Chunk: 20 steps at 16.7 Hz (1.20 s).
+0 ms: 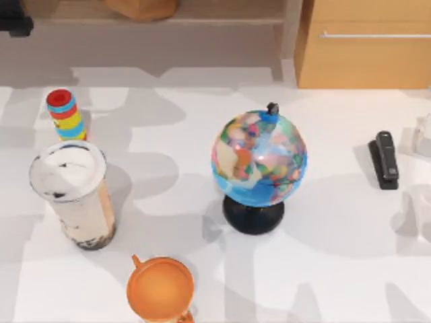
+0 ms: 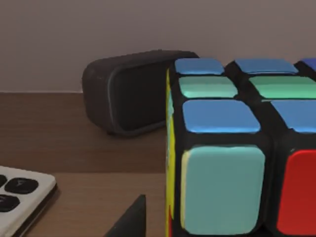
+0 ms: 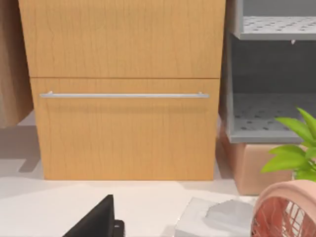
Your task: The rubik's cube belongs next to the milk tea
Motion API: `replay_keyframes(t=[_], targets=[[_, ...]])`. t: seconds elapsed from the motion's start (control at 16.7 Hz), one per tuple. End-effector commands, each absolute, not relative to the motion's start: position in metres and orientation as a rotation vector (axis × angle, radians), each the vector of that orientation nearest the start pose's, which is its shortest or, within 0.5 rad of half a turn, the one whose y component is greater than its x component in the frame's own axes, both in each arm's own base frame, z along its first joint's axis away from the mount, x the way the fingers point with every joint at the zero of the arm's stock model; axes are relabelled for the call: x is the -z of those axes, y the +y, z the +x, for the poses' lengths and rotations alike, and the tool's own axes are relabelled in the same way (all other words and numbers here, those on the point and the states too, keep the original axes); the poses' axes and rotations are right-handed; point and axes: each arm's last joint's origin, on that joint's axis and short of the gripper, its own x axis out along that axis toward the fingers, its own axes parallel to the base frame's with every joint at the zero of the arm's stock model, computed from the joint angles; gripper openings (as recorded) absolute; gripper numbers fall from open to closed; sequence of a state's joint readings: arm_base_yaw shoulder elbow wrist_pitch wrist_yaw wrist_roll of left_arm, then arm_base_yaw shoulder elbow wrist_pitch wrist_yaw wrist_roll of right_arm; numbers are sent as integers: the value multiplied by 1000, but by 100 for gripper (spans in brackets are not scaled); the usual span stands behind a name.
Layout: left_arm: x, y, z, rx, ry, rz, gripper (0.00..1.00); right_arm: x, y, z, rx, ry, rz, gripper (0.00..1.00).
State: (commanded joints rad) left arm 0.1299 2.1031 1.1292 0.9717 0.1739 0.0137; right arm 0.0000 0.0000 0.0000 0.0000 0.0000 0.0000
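Progress on the job was, by my judgement, still at its early end when you look at this moment. The milk tea [image 1: 72, 194], a tall clear plastic cup of beige drink with dark pearls at the base and a white round lid, stood on the white surface [image 1: 323, 269] at the top view's left side, and nothing cube-shaped sat beside it. Near it you had a red, blue and yellow striped cylinder [image 1: 65, 115] behind, an orange mug [image 1: 160, 291] in front, and a multicoloured globe on a black round foot [image 1: 258, 168] toward the middle, with a black stapler [image 1: 384, 159] well off to the right. The rubik's cube [image 2: 237, 148], a black-bodied cube with blue, green, pale turquoise, red and yellow squares, loomed very close in the left wrist view, resting on a brown wooden shelf [image 2: 59, 143] alongside a dark rounded speaker [image 2: 128, 94] and a white keypad with black buttons [image 2: 19, 197]. Only a dark fingertip of the left hand showed there, so you cannot tell whether it was released or clenched, nor whether it touched the cube. The right arm looked idle, facing a light wooden drawer front [image 3: 123, 98]; its hand's state I cannot tell either. Grasp, carry and placement all seemed still to do.
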Motion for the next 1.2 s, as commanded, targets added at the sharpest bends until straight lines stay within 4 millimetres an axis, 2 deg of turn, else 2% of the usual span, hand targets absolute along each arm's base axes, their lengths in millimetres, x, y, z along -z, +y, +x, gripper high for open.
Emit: replay_keyframes(t=[0.48,0.96,1.2], targets=[[-158,57,442,20,0,0,2,-160,-1,106,0,0,0,100],[-158,57,442,20,0,0,0,-160,-1,106,0,0,0,100],[-164,58,441,17,-1,2,0,-160,-1,106,0,0,0,100]])
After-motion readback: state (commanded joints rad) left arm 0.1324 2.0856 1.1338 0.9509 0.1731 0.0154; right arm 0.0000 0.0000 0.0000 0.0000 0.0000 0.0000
